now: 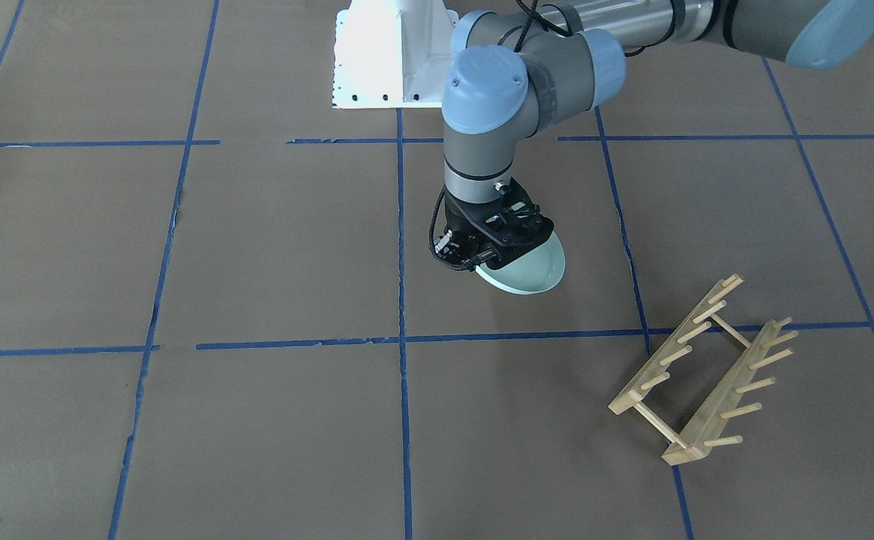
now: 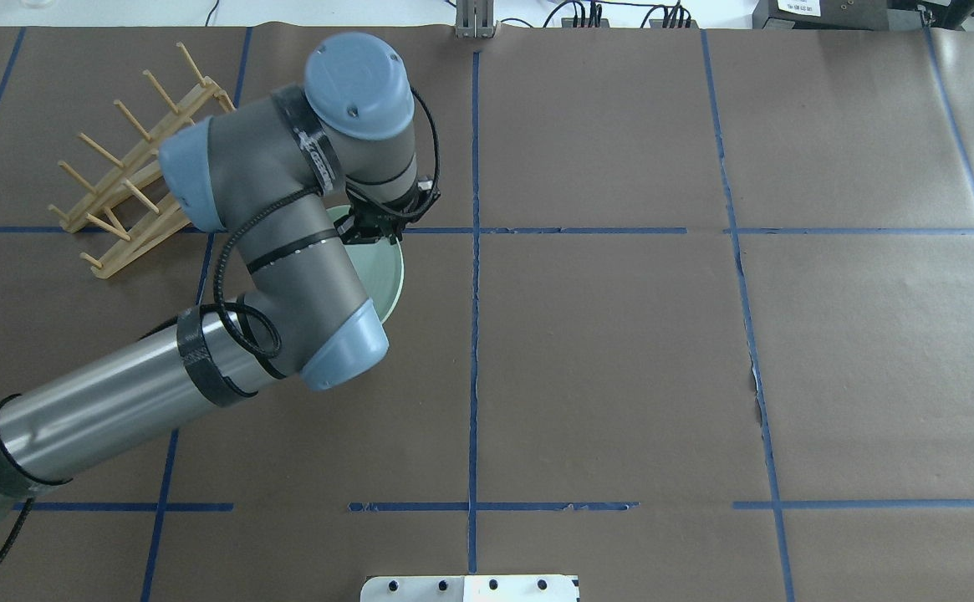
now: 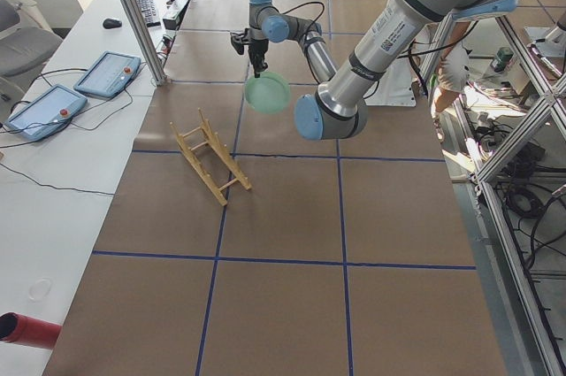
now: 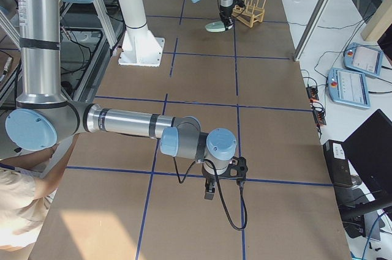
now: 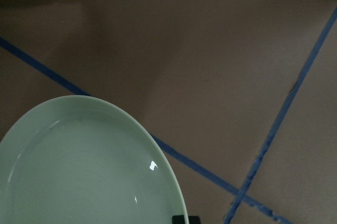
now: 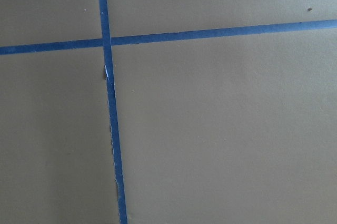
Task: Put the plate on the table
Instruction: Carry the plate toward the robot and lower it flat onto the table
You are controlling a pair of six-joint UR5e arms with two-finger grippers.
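The pale mint-green plate (image 1: pixel 533 273) hangs tilted from my left gripper (image 1: pixel 491 253), which is shut on its rim just above the brown table (image 1: pixel 256 247). In the overhead view the plate (image 2: pixel 385 272) is mostly hidden under the left arm, with the gripper (image 2: pixel 374 230) at its far edge. The left wrist view shows the plate's inner face (image 5: pixel 79 171) over a blue tape line. Its lower edge does not touch the table. My right gripper (image 4: pixel 223 182) shows only in the exterior right view, low over the table; it is open.
The light wooden peg rack (image 1: pixel 707 367) stands on the table with no plate in it, a short way from the plate, and also shows in the overhead view (image 2: pixel 131 201). The robot's white base (image 1: pixel 395 60) is at the table's back edge.
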